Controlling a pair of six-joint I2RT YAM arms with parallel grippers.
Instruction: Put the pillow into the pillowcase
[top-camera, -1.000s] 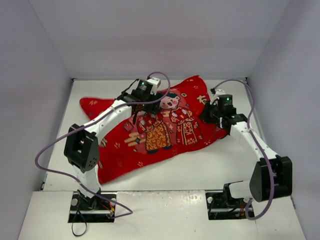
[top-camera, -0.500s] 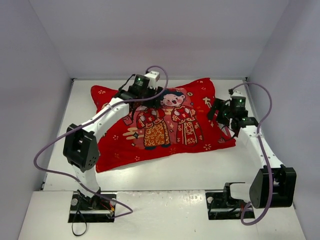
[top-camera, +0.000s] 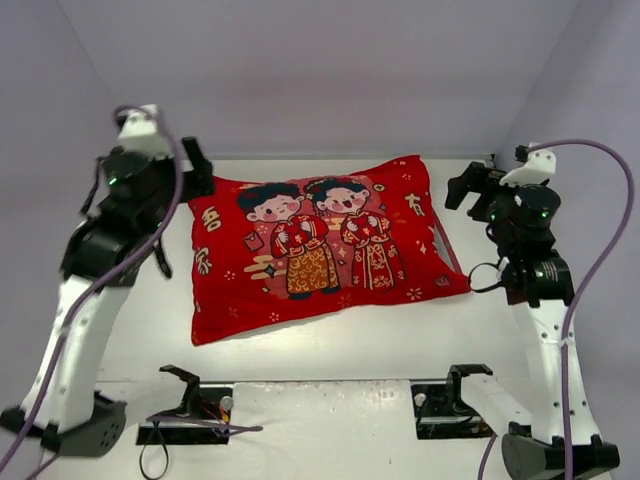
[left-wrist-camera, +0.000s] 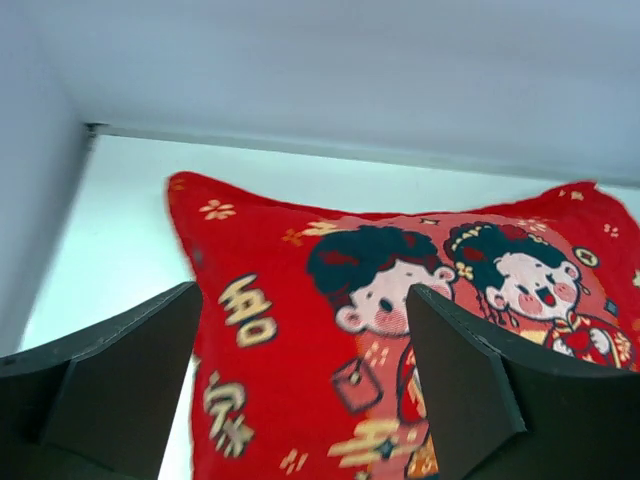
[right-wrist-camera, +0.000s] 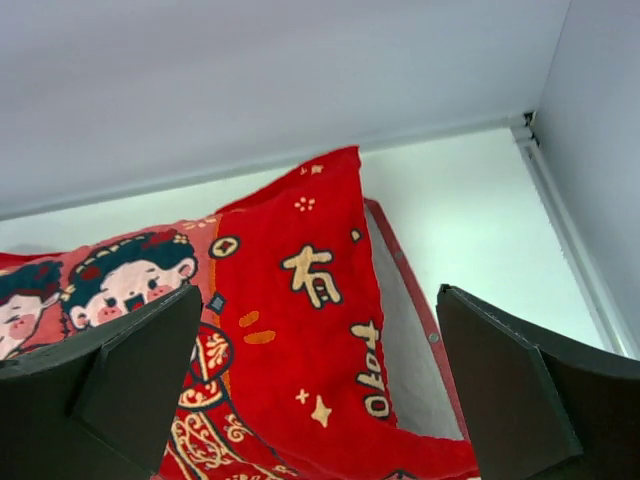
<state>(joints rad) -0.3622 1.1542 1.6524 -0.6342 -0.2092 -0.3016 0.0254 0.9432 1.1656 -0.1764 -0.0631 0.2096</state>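
Seen from above, the left hand (top-camera: 196, 172) hangs raised over the far-left corner of the tabletop (top-camera: 340, 345). It is just off the left end of the pillowcase (top-camera: 320, 250) and touches nothing. That view shows little of its jaws. The left wrist view does: the two dark fingers (left-wrist-camera: 110, 380) stand wide apart with nothing between them. Beyond them lie the case's left end, its gold characters and both cartoon heads.

The pillowcase lies printed side up across the middle of the tabletop, flat and empty, its long side running left to right. Only the overhead view gives its whole outline; each wrist view catches one end.

At the case's right end, the overhead view shows a thin red hem lying out from the main body, with a pale strip between them. The right wrist view shows this closer: the lower layer's pale inner side shows in the open mouth, edged by a red hem with small studs.

The right hand (top-camera: 470, 188) is raised just beyond that end, apart from the cloth. Its own view shows its fingers (right-wrist-camera: 520, 410) spread wide and empty.
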